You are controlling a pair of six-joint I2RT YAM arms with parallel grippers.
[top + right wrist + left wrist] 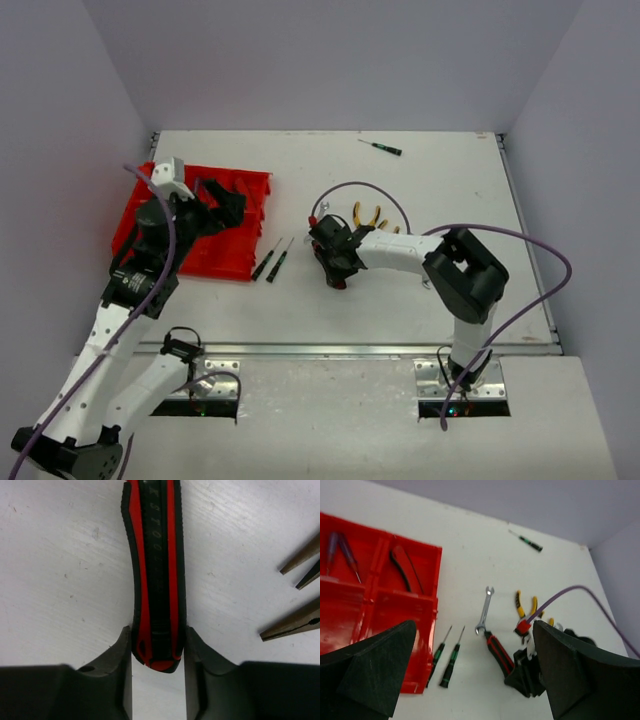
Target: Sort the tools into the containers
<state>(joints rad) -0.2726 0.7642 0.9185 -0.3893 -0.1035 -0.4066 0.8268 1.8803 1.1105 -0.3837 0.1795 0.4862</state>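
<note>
The right gripper [157, 642] pinches one end of the knife [155, 555], which points straight out from it

white table [450, 180], pale lilac walls [330, 60], metal edge strip [350, 348]

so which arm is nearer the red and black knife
Right. The right arm has its jaws closed on the utility knife, gripping both sides of its end. The left arm is over the red tray, well off to the knife's left, jaws open.
</note>
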